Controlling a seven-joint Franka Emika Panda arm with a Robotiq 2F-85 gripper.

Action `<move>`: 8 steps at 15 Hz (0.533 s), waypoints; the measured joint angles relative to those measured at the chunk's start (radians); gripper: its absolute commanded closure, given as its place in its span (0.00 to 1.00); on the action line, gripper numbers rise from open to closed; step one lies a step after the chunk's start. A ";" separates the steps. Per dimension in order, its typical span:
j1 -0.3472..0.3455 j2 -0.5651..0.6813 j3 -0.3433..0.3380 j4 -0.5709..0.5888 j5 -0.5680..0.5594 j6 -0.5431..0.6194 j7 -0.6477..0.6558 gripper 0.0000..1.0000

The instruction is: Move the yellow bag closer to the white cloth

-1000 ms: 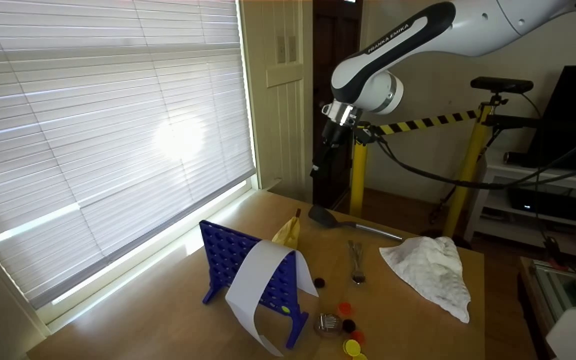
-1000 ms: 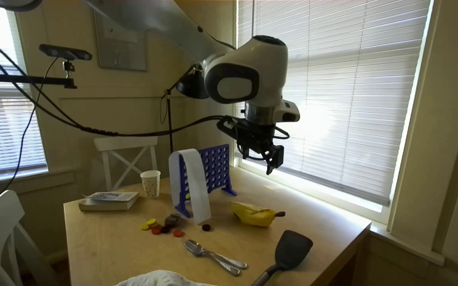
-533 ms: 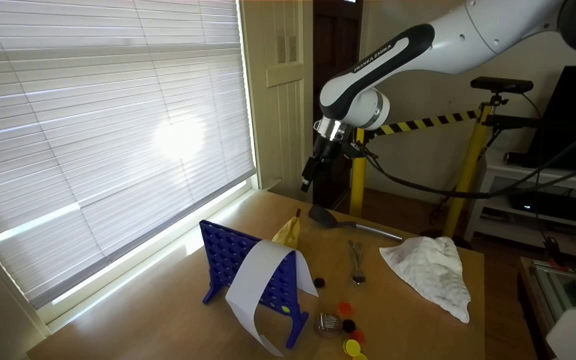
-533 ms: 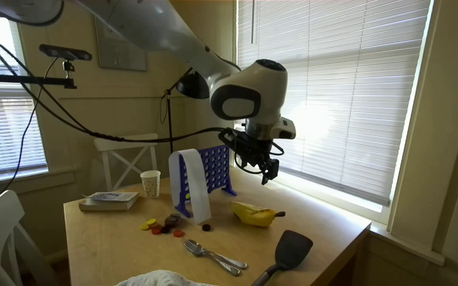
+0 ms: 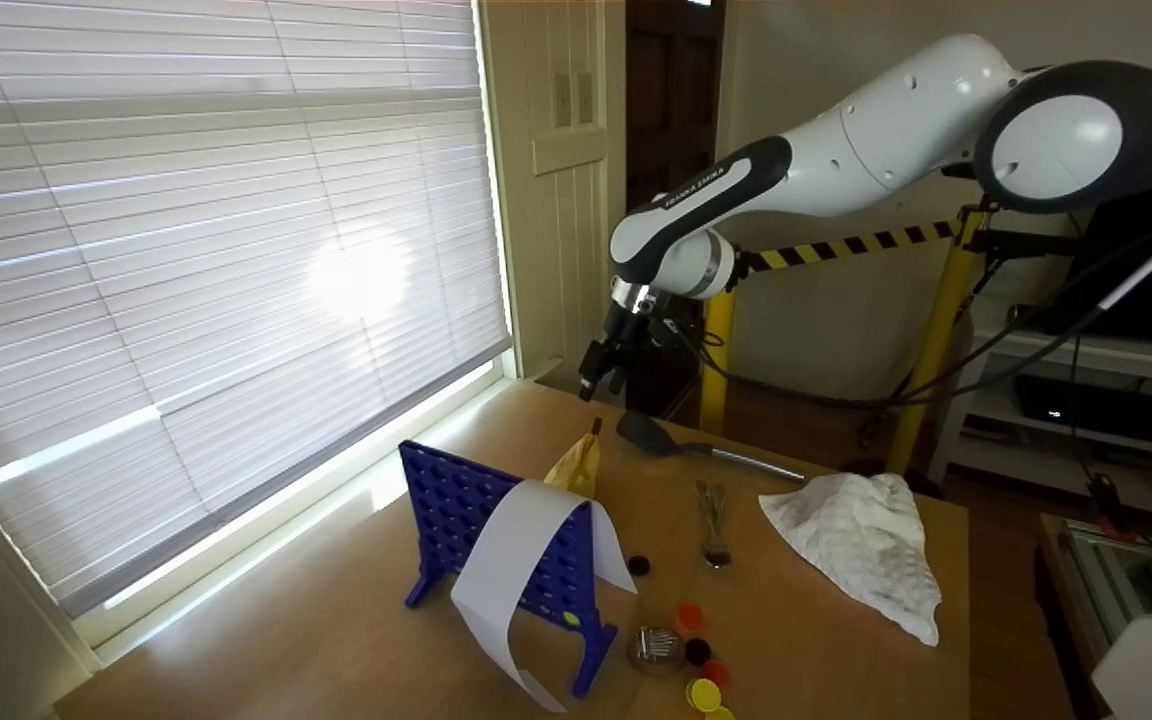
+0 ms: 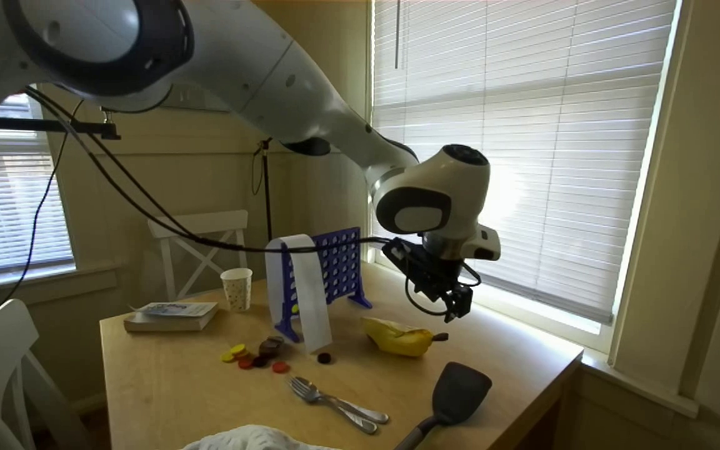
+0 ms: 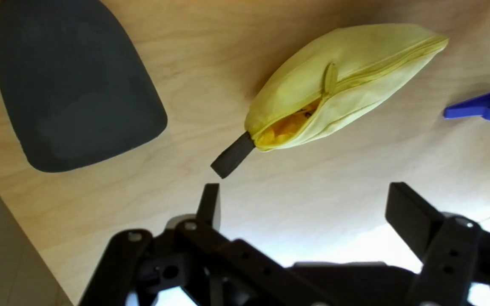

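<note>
The yellow bag [image 7: 347,85] is banana-shaped, with a half-open zip and a dark tab at one end. It lies on the table [image 6: 166,387] beside the blue rack in both exterior views [image 5: 576,470] [image 6: 397,338]. The white cloth [image 5: 861,550] lies crumpled near a table edge; only its top [image 6: 254,439] shows in an exterior view, and it is out of the wrist view. My gripper [image 7: 304,191] is open and empty, above the table near the bag's tab end. It also shows in both exterior views [image 5: 600,388] [image 6: 457,307], touching nothing.
A dark spatula [image 7: 75,93] lies near the bag. The blue rack [image 6: 338,265] with a paper strip [image 5: 526,550] stands on the bag's other side. Fork and spoon [image 5: 712,525] lie between bag and cloth. Game discs [image 6: 260,359], a cup [image 6: 237,289] and a book [image 6: 171,317] are farther off.
The arm has come down steadily, bringing my gripper lower toward the table near the bag. The bag, cloth and other objects have not moved.
</note>
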 measured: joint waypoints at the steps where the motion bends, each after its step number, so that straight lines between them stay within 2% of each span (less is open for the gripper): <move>1: -0.006 0.035 0.006 0.039 -0.014 -0.006 0.017 0.08; 8: -0.015 0.210 0.015 0.255 -0.119 -0.060 0.160 0.61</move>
